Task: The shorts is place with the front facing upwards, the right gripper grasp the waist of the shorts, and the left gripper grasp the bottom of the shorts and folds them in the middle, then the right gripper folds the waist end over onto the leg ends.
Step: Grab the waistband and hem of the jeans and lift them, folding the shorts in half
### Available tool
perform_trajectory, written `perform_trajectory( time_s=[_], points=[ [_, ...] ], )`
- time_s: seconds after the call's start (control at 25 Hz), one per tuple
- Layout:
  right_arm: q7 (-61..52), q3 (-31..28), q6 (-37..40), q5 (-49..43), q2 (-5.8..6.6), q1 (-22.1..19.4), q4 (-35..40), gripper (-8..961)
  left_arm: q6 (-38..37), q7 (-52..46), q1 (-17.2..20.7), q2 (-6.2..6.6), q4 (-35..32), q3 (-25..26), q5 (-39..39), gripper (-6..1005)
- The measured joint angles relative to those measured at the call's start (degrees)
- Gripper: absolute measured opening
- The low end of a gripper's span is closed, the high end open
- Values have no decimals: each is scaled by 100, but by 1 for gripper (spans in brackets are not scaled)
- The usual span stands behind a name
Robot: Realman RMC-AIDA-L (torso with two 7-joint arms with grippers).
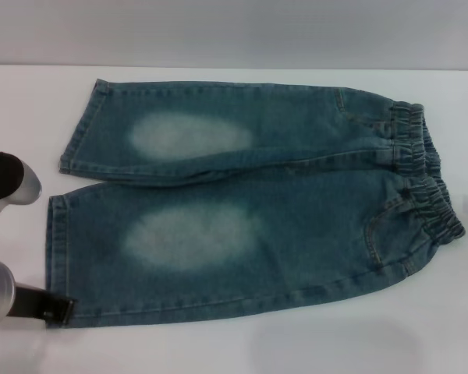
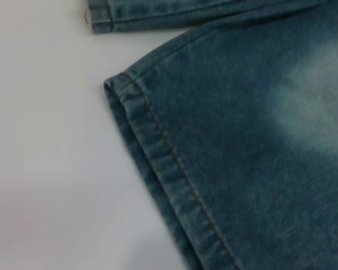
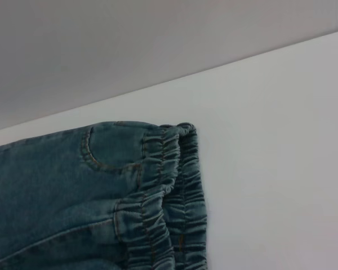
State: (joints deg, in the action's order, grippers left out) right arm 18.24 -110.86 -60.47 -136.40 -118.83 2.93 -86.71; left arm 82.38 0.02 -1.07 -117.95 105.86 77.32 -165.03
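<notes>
Fingers of your left gripper (image 1: 58, 310) sat at the near leg hem of the jeans (image 1: 249, 206); whether they clenched it, you could not tell. Those jeans lay flat, front up, waist toward your right, on the white table (image 1: 218, 351). No readable labels showed.

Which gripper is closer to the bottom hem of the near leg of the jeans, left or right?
Left. The left gripper sits at the near corner of the leg hem of the jeans. The right gripper is not visible in the head view; its wrist camera faces the waistband, the opposite end.
</notes>
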Motion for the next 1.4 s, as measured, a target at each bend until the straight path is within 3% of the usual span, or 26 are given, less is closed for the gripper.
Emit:
perform_trajectory(
  time_s=[0.52,0.72,0.96,1.16,1.4],
  points=[
    [119,16,10,148,-9,39,250,744,125,-61,185,0,440,-140,95,21],
    [119,35,-1,150,-9,47,248,743,125,-98,147,-1,195,-164,48,223],
    [147,48,10,164,-6,50,243,742,12,-117,64,-7,49,-184,-44,393],
    [228,19,2,219,-3,38,260,741,-11,-206,18,-1,36,-191,-46,654],
    [260,15,-19,227,0,44,279,740,-12,-261,1,1,7,-191,-48,771]
  ],
)
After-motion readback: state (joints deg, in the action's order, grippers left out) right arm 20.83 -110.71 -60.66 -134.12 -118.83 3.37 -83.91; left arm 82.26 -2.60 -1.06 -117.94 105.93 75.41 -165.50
